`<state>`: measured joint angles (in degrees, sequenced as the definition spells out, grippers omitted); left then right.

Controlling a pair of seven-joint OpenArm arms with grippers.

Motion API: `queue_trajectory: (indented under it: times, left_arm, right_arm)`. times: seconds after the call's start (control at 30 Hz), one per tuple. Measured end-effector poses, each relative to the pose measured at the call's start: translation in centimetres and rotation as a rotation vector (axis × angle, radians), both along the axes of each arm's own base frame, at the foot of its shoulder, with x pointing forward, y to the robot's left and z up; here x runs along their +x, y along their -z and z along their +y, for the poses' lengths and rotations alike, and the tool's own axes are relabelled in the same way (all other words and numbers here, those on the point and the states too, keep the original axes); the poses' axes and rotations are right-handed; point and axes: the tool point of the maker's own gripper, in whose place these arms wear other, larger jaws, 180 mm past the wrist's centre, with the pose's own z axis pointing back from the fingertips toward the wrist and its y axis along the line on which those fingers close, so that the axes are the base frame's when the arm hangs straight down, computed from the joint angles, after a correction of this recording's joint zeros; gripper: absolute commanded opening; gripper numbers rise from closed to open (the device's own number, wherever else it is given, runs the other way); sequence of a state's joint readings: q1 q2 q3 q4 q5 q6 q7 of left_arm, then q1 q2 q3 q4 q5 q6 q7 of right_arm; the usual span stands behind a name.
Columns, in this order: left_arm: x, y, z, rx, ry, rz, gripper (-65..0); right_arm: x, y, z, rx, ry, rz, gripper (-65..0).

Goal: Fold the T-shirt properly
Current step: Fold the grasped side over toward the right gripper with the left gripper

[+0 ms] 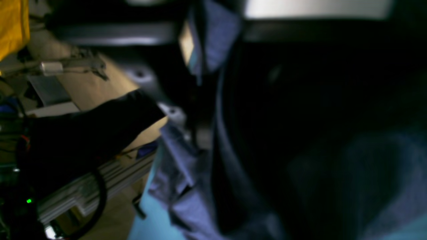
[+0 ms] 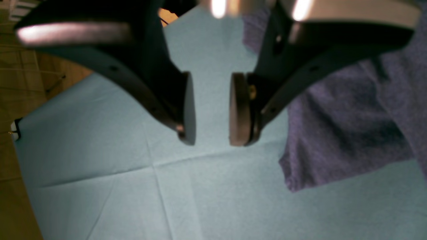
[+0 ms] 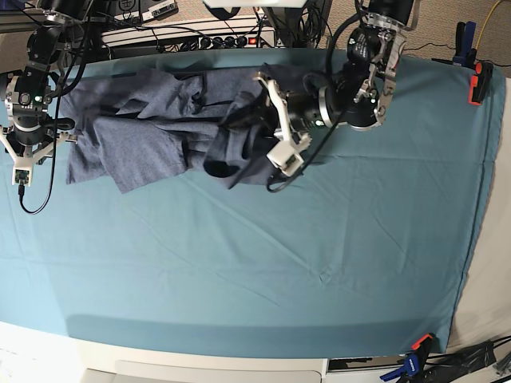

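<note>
Base view evenly lit, left wrist dim, blurred, perhaps motion-smeared

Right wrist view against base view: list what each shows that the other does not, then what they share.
Only the right wrist view shows the right gripper close up, its fingers apart with nothing between them, hovering over bare cloth beside a T-shirt edge.

Only the base view shows the left gripper reaching into the bunched middle of the shirt, the whole crumpled garment, and the clamps at the table's edges.

Both show the T-shirt and the teal table cloth.
</note>
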<state>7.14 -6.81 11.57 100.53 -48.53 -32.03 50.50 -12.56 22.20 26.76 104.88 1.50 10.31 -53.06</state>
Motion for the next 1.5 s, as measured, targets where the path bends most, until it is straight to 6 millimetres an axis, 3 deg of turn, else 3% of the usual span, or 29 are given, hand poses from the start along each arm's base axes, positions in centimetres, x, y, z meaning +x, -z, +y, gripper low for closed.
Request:
queue_trajectory:
  times: [0.07,0.4,0.67,0.73,0.83,1.0,1.1,1.2,1.37,1.5]
  left_arm:
    - [-0.1,-0.5,-0.7,-0.022,0.003,0.0,-47.7]
    - [-2.4,-1.0,-4.9,-0.015,0.108,-0.05,-47.7]
    - [-1.6,-1.0,-4.8,0.034,0.133,-0.086,-48.1]
    - [-0.9,-1.4,-4.3,0.066,0.132,-0.121,-53.6]
    - [1.7,-2.9,-2.3,0.088,0.018,-0.159,-65.0]
    - [3.9,-2.8,3.3,0.181,-0.144,-0.169,-65.0]
    - [3.5,-1.3,6.7,0.255,-0.196,-0.138,-65.0]
    - [1.7,1.0,8.8,0.319,-0.215,-0.067,-65.0]
    - [-1.7,3.0,8.7,0.312,-0.192,0.037,-65.0]
    - [-2.2,3.0,7.7,0.282,-0.196,0.055,-65.0]
  right_arm:
    - [0.0,0.0,0.0,0.001,0.0,0.0,-46.3]
    - [0.1,0.1,0.2,0.015,-0.004,-0.006,-46.3]
    - [0.1,0.1,0.2,0.014,-0.004,-0.006,-46.3]
    - [0.1,0.1,0.2,0.014,-0.004,-0.006,-46.3]
    - [0.1,0.0,0.2,0.014,-0.005,-0.008,-46.3]
    - [0.1,0.0,0.2,0.014,-0.005,-0.009,-46.3]
    - [0.1,0.0,0.2,0.014,-0.005,-0.008,-46.3]
    - [0.1,0.0,0.2,0.014,-0.005,-0.009,-46.3]
    - [0.1,0.0,0.2,0.014,-0.005,-0.009,-46.3]
    - [0.1,0.0,0.2,0.014,-0.005,-0.009,-46.3]
